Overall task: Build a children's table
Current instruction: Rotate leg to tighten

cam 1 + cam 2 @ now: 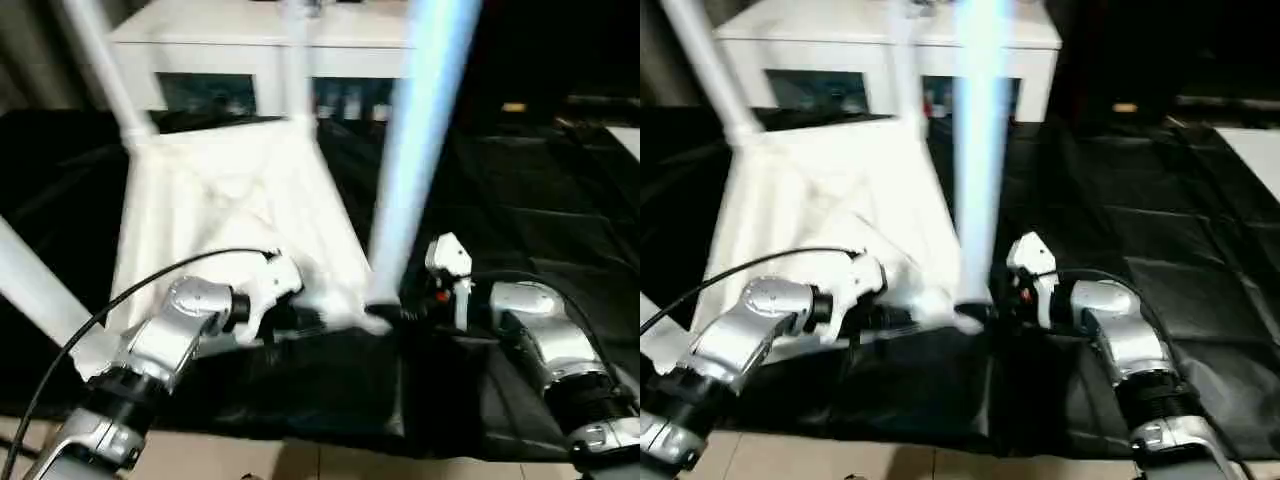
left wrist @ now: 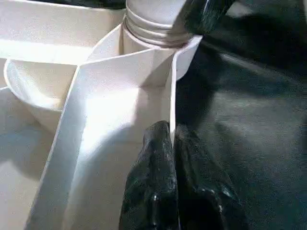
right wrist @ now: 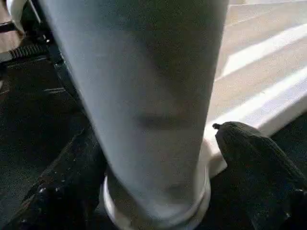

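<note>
**A:** Where was the children's table (image 1: 235,215)?

**B:** It lay upside down on the black cloth (image 1: 520,210), ribs facing up, with legs standing up out of its corner sockets. I'll place everything from the nearest leg (image 1: 415,150), the one in the corner closest to the robot.

**A:** Start close in, then.

**B:** The left gripper (image 2: 173,158) sat just beside that leg's socket. Its two black fingers were pressed together on the thin rim wall of the tabletop, one finger on each side of it.

**A:** And the other arm?

**B:** The right gripper (image 3: 158,158) was at the foot of the same leg, where the leg enters its socket. Its fingers (image 3: 259,163) stood spread on either side of the tube. I could not tell whether they touched it.

**A:** Farther back?

**B:** Beyond the nearest leg the ribbed underside stretched away, and at the far corners two more legs rose, the far left leg (image 1: 105,70) leaning outward. Behind those stood a white cabinet (image 1: 230,45) with dark glass doors.
</note>
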Controlling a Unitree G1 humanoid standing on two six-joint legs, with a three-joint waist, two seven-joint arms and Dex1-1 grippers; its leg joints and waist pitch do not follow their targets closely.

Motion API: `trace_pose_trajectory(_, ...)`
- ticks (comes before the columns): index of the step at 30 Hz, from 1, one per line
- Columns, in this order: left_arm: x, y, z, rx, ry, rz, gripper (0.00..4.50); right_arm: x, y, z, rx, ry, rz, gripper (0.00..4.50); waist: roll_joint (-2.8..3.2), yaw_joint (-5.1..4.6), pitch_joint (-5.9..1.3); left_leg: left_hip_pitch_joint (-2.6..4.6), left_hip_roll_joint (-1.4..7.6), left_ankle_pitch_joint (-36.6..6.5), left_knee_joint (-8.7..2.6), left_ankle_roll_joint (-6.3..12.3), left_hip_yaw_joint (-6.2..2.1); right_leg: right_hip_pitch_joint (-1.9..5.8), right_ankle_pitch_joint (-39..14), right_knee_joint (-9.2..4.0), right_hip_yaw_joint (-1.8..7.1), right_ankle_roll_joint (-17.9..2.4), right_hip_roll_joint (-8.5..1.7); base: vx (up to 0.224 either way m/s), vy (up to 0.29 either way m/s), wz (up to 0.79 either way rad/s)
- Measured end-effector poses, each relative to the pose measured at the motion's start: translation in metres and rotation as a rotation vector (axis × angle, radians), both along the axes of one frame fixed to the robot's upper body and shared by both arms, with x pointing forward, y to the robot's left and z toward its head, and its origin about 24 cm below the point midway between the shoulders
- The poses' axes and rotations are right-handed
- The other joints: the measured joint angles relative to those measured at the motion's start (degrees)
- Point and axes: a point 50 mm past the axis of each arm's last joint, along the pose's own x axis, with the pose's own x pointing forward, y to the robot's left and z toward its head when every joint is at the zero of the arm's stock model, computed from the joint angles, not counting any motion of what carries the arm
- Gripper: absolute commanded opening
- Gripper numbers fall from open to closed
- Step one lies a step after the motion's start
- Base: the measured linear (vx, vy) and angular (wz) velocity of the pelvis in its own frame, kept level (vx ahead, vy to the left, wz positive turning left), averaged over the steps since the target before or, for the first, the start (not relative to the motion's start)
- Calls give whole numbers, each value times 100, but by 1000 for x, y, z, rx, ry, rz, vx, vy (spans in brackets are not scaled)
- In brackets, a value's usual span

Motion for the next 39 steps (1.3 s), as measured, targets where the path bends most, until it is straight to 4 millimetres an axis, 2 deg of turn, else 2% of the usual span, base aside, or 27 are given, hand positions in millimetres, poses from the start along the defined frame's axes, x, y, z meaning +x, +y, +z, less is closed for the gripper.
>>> trace_pose_trajectory(7,-2,-3,-1,-4,13,-14,0,-3,0,-7,-76,-5,68,381,2,-6,0,-1,0,2,3,-3,-1,6,6,0,1,-9,0,0,0,0)
trace_pose_trajectory(18,-1,-3,0,1,12,-14,0,1,-2,-4,-116,-26,108,381,2,-6,-1,-6,2,10,16,10,-1,7,7,5,0,-9,0,0,0,0)
trace_pose_trajectory(19,-1,-3,0,1,12,-14,0,1,-2,-4,-116,-26,109,353,2,-7,-1,-6,2,10,16,10,-1,7,7,6,0,-9,0,0,0,0)
trace_pose_trajectory(22,-1,-2,0,2,12,-14,0,1,-2,-4,-115,-24,114,343,2,-7,-1,-6,2,10,17,11,-1,7,7,7,-1,-9,1,0,0,0)
trace_pose_trajectory(25,-1,-2,0,4,12,-13,0,1,-2,-5,-111,-22,117,304,2,-9,-1,-5,4,11,20,13,-1,6,7,11,-1,-9,1,0,0,0)
trace_pose_trajectory(28,-1,0,0,8,12,-10,0,1,0,-6,-98,-16,111,284,2,-10,-1,-5,6,10,27,11,-2,6,6,20,-2,-9,2,0,0,0)
trace_pose_trajectory(33,1,0,0,4,10,18,0,4,5,-9,-55,-6,48,273,1,-63,-1,-2,15,6,42,4,-3,5,11,34,-2,-16,6,0,0,0)
trace_pose_trajectory(36,7,-5,-3,-7,-3,90,0,8,9,-13,-25,-4,-73,272,1,-100,-1,1,15,8,41,-2,-4,9,22,33,-2,-32,7,0,0,0)
trace_pose_trajectory(39,17,-19,-4,0,-27,165,0,13,11,-19,-9,-15,-260,272,2,-168,-1,7,13,11,42,-7,-5,21,24,28,0,-34,6,0,0,0)
